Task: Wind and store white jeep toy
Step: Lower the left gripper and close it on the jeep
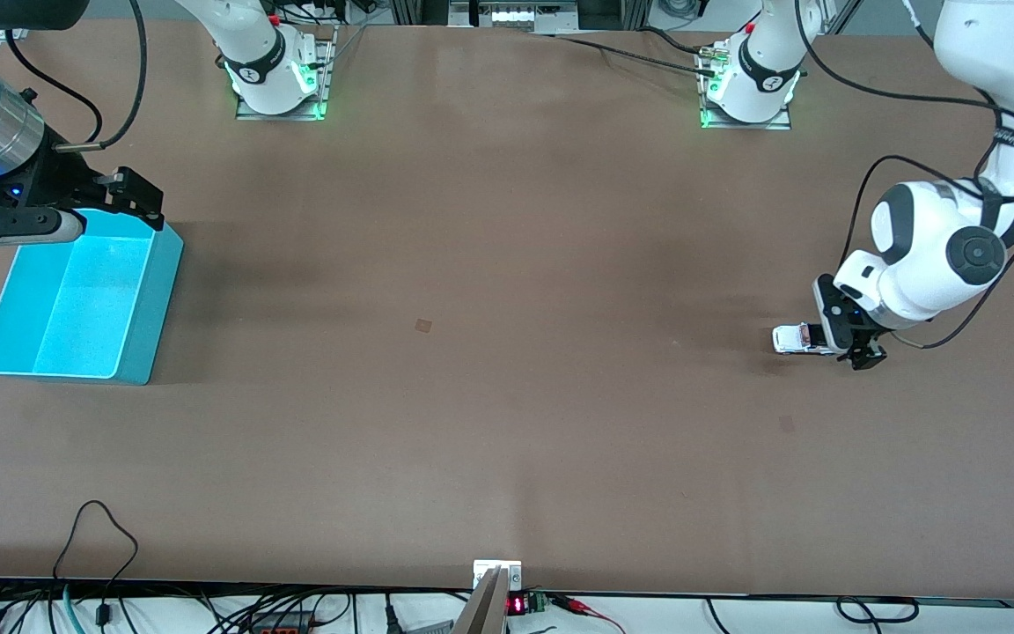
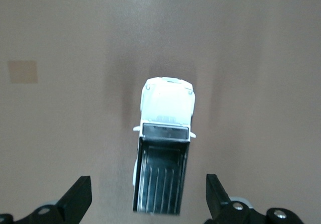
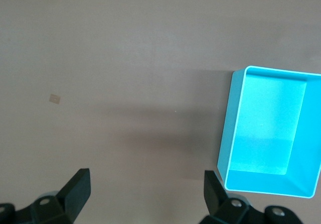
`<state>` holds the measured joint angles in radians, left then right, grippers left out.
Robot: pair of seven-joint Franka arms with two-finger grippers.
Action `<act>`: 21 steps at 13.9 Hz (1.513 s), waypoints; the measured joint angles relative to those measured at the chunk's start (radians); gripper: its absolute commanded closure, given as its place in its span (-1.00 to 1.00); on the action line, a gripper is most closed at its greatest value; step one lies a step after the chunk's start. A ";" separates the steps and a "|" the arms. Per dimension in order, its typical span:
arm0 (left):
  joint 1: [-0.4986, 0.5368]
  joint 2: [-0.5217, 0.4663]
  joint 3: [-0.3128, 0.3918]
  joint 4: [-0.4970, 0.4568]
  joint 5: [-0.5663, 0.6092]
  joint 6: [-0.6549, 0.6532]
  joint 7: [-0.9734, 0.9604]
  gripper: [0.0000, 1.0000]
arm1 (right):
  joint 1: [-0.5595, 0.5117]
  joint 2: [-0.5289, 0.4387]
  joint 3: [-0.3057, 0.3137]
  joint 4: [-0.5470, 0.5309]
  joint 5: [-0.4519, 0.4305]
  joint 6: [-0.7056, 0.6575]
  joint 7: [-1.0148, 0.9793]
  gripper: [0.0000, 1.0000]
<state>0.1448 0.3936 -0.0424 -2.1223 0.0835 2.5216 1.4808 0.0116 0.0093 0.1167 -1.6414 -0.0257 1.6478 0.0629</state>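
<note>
The left gripper [image 2: 148, 199] has its two black fingers spread wide, one on each side of the white jeep toy's [image 2: 164, 151] black roof panel, with clear table showing between each finger and the toy, so nothing is pinched. In the front view the left gripper [image 1: 855, 345] is low at the table [image 1: 507, 352], at the left arm's end, and the white jeep toy [image 1: 796, 339] sticks out from it toward the middle of the table. The toy sits upright on its wheels. No lettering can be read on it.

The left arm comes down from its base at the table's edge, bends at a bulky white joint above the toy, and points its wrist steeply down. A black band around the forearm carries small writing, too small to read.

The right gripper [image 3: 145, 196] also has its fingers spread apart and holds nothing. In the front view the right gripper [image 1: 133, 194] hangs over the edge of the turquoise bin [image 1: 146, 299] farthest from the front camera, at the right arm's end of the table. The right arm waits there, its forearm nearly level.

The bin and the toy are well apart, at the two ends of the table.

A small display at the table's edge nearest the front camera shows red digits, too small to read.
</note>
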 measured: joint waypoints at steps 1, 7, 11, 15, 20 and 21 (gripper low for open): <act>0.000 0.011 0.000 -0.007 0.000 0.021 0.002 -0.69 | 0.000 0.000 0.000 0.000 0.000 0.000 0.000 -1.00; 0.000 0.023 -0.005 -0.027 0.000 0.036 0.019 0.19 | 0.000 0.000 0.000 0.000 0.000 -0.001 0.000 -1.00; 0.000 0.023 -0.006 -0.026 0.000 0.042 0.042 0.48 | 0.000 0.000 0.000 0.000 0.000 -0.001 0.000 -1.00; 0.000 0.023 -0.007 -0.026 0.000 0.042 0.053 0.48 | 0.000 0.000 0.000 0.000 0.000 -0.001 0.000 -1.00; 0.008 0.024 -0.007 -0.025 0.000 0.043 0.073 0.47 | 0.000 0.000 0.000 0.000 0.000 -0.001 0.000 -1.00; 0.022 0.026 -0.006 -0.022 0.000 0.042 0.092 0.47 | 0.000 0.000 0.000 0.000 0.000 -0.001 0.000 -1.00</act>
<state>0.1667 0.4197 -0.0484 -2.1445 0.0836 2.5641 1.5728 0.0120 0.0093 0.1167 -1.6415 -0.0256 1.6468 0.0629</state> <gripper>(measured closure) 0.515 0.000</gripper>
